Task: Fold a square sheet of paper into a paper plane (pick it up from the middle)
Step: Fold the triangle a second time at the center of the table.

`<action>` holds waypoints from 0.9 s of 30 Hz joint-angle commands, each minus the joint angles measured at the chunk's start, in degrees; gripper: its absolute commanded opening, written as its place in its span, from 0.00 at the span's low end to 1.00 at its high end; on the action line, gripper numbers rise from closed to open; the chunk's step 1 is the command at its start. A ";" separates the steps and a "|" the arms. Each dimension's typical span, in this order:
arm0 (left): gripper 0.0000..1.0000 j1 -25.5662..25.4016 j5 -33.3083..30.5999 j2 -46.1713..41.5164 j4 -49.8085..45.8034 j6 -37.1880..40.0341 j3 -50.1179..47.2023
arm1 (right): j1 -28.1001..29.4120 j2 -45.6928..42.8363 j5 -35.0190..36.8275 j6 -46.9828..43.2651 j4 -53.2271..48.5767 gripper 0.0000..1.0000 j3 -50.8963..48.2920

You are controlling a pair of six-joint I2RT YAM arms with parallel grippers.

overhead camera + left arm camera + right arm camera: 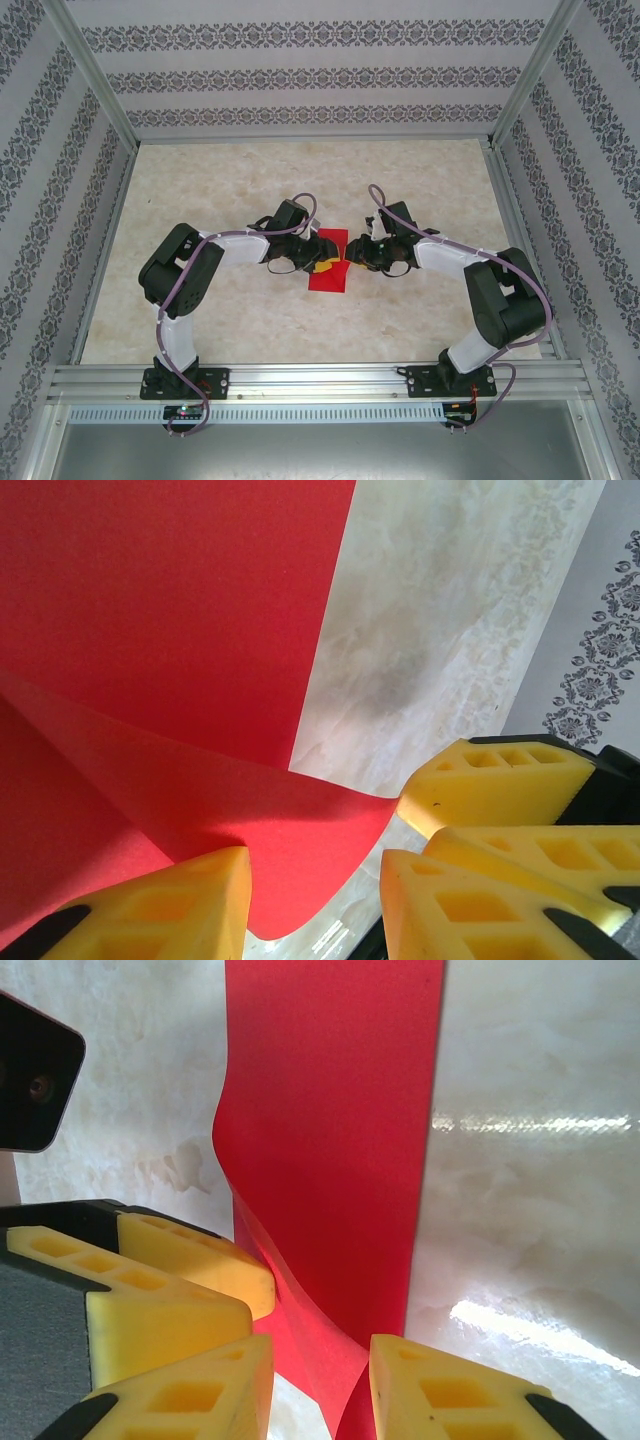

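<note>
The sheet of paper [328, 281] lies on the table [200, 200] near its middle, between the two grippers; the left gripper [314, 265] meets its left edge, the right gripper [348, 262] its right edge. A lifted fold of the sheet rests against one of the left gripper's fingers [160, 910]; the right gripper's fingertips [490, 780] sit just beside it.

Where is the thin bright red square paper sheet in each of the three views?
Top external: the thin bright red square sheet of paper lies at the centre of the table.
Left wrist: it covers the upper left, with a curled edge dipping between the fingers of the left gripper.
Right wrist: it is a vertical band down the middle, its lower end between the fingers of the right gripper.
Shared landmark: the pale marbled tabletop bordering the sheet's edge.
</note>
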 commanded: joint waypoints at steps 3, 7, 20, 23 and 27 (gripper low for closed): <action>0.40 -0.57 -0.41 -1.43 -1.62 1.69 0.39 | 0.93 -0.70 0.15 -1.36 -0.47 0.31 0.51; 0.40 -0.57 -0.48 -1.43 -2.12 1.98 0.39 | 0.48 -1.36 3.03 -1.77 -1.92 0.31 0.59; 0.39 -0.61 -0.50 -1.31 -2.24 2.04 0.66 | 1.25 -0.53 -0.62 -1.93 0.47 0.31 0.63; 0.39 -0.59 -0.52 -1.42 -2.24 2.04 0.57 | 1.27 -0.25 -1.42 -1.64 1.09 0.24 0.56; 0.38 -0.56 -0.54 -1.52 -2.25 2.04 0.64 | 1.36 -0.09 -2.05 -1.79 0.98 0.23 0.42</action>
